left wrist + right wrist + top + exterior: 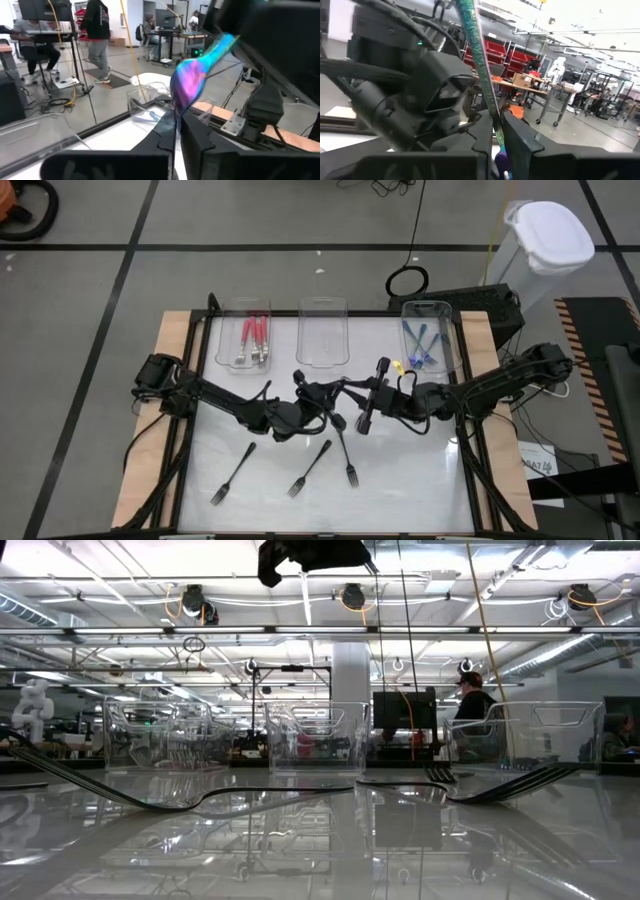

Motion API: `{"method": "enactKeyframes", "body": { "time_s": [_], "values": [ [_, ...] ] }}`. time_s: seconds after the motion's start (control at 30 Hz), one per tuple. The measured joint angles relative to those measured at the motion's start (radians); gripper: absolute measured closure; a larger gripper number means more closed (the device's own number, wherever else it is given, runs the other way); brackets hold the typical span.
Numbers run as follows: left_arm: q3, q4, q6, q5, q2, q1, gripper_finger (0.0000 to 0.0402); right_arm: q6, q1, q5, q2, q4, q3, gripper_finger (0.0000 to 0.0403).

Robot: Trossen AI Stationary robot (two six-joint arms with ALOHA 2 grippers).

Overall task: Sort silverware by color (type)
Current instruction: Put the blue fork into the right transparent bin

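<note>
A slim iridescent blue-teal piece of silverware (189, 82) hangs in the air over the table's middle, spanning my two grippers. My left gripper (177, 134) and my right gripper (498, 136) face each other there, each shut on it; the high view shows them as left gripper (335, 392) and right gripper (366, 398). Three black forks (310, 468) lie flat on the table toward its near edge. Red forks (254, 340) lie in the far left tray (250, 308) and blue ones (420, 345) in the far right tray (428, 308). My left gripper pinches the piece's thin part (175, 120) between its two fingers, just beside the broad iridescent part. The fingers come level from the table's left. The piece is lifted clear of the table. My right gripper pinches the slim handle (492, 114) between its two fingers, coming roughly level from the table's right. The handle runs on past the fingers toward my left gripper, clear of the table.
A clear tray (322, 330) stands between the other two at the far edge. A white-lidded bin (545, 240) stands off the table's far right corner. People sit and stand in the room beyond. Open tabletop lies around the black forks.
</note>
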Motion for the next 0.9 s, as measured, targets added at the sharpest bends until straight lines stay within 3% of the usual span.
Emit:
{"method": "enactKeyframes", "body": {
  "time_s": [0.2, 0.5, 0.77, 0.9],
  "values": [
    [0.0, -0.059, 0.036, 0.017, -0.003, -0.001, 0.0397, 0.06, 0.017, -0.005, -0.031, -0.115, 0.0, 0.0317],
    [0.001, -0.2, 0.05, 0.124, -0.025, 0.003, 0.0399, 0.167, 0.027, -0.008, -0.197, -0.495, 0.0, 0.0206],
    [0.0, -0.329, -0.055, 0.354, -0.028, 0.062, 0.0399, 0.159, 0.026, 0.0, -0.299, -0.741, 0.0, 0.0177],
    [0.0, -0.377, -0.139, 0.52, -0.028, 0.106, 0.04, 0.174, 0.026, -0.02, -0.321, -0.831, 0.0, 0.0177]
  ]
}}
